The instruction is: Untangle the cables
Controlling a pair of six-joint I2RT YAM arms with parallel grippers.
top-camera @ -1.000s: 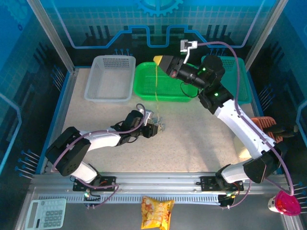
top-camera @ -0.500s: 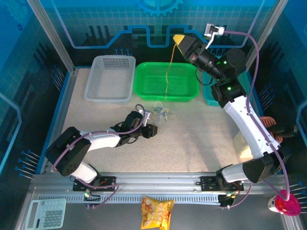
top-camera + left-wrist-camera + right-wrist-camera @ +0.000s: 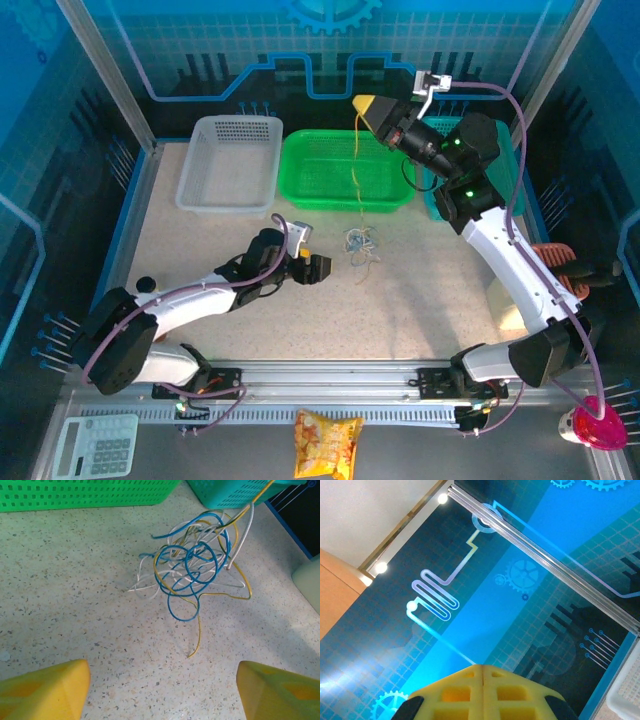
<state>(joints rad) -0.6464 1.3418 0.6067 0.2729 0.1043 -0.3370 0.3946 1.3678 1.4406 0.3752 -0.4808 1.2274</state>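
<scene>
One yellow cable [image 3: 356, 165] – vertical, down to clump [image 3: 361, 243]

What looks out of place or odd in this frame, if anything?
A thin yellow strand runs from the shut right gripper, raised high near the green plastic basket, down to the tangled clump of yellow, white and blue cables on the table. An orange snack bag lies stray at the near edge.

A: Where does the top camera sit?
B: High behind, looking down over the whole bench [image 3: 420, 290].
A: The wrists?
B: Left peers close at the cables [image 3: 195, 565], shared with overhead; right tilts up at the blue left wall [image 3: 520, 605].
</scene>
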